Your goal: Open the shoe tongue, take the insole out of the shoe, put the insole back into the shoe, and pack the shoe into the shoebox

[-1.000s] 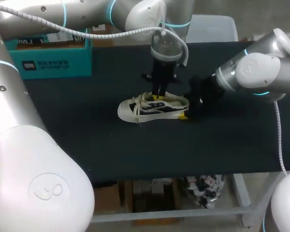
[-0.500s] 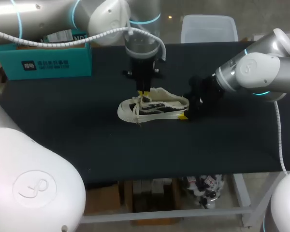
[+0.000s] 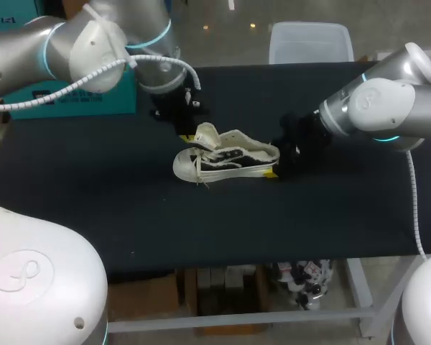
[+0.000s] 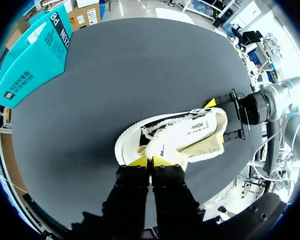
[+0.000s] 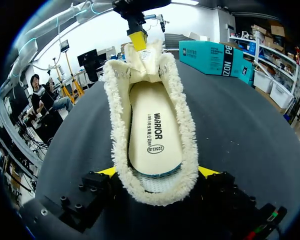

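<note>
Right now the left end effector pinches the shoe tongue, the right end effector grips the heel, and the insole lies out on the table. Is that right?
Not quite: the insole lies inside the shoe, not out on the table, as the right wrist view shows. The left end effector does pinch the tongue, and the right end effector does grip the heel.

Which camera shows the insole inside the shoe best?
The right wrist view: it looks straight into the shoe, showing most of the insole. The left wrist view shows part beyond the tongue; the head view shows none.
</note>
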Motion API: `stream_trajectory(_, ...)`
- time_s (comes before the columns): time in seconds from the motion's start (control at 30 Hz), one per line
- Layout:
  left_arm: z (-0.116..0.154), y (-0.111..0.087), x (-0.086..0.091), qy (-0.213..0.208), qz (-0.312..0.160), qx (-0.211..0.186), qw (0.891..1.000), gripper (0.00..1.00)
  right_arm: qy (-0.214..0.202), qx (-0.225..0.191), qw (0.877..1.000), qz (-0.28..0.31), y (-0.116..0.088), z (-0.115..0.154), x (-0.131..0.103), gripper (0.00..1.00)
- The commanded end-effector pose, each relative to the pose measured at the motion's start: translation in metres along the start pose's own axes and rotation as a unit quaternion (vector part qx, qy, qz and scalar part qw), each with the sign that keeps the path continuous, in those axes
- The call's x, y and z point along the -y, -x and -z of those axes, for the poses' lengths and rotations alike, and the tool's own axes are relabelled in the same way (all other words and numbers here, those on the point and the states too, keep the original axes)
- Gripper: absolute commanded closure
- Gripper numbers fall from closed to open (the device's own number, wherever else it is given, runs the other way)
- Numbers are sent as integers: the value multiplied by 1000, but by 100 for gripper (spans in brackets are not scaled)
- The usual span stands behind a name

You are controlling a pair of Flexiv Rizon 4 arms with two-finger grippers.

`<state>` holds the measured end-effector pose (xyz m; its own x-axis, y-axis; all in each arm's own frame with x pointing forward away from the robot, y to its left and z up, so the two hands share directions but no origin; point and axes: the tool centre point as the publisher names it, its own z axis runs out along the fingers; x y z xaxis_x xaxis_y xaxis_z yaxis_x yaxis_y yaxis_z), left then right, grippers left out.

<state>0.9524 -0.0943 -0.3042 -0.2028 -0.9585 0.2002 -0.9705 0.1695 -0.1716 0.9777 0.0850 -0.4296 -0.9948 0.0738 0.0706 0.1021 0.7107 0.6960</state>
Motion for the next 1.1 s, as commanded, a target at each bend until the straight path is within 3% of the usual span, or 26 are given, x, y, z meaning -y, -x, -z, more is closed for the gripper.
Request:
stream_trajectory(0.03,-1,11,-1,3,-15,-146,989,100,0,0,1000,0,0,-4,7,100)
stream_trajectory(0.2,5,-1,8,29,-59,-163,984,98,0,0,1000,0,0,-4,7,100)
stream_trajectory(0.33,20,-19,12,50,-122,-173,976,11,0,0,1000,0,0,-4,7,100)
stream_trajectory(0.37,26,-25,13,49,-138,-168,975,0,0,0,1000,0,0,-4,7,100)
stream_trajectory(0.57,53,-56,15,62,-256,-149,953,0,0,0,1000,0,0,-4,7,100)
stream_trajectory(0.67,59,-70,13,72,-316,-128,937,6,0,0,1000,0,0,-4,7,100)
stream_trajectory(0.7,61,-76,12,76,-346,-121,927,7,0,0,1000,0,0,-4,7,100)
stream_trajectory(0.73,62,-80,11,79,-363,-113,922,11,0,0,1000,0,0,-4,7,100)
stream_trajectory(0.77,62,-84,11,81,-384,-104,914,36,0,0,1000,0,0,-4,7,100)
stream_trajectory(0.83,62,-93,10,91,-424,-98,896,69,0,0,1000,0,0,-4,7,100)
stream_trajectory(0.87,61,-97,8,96,-452,-92,882,100,0,0,1000,0,0,-4,7,100)
stream_trajectory(0.93,60,-103,5,106,-495,-76,859,100,0,0,1000,0,0,-4,7,100)
stream_trajectory(0.97,58,-104,4,110,-525,-67,841,100,0,0,1000,0,0,-4,7,100)
stream_trajectory(1.07,59,-104,5,153,-610,-47,776,100,0,0,1000,0,0,-4,7,100)
stream_trajectory(1.1,62,-103,10,173,-609,-26,774,100,0,0,1000,0,0,-4,7,100)
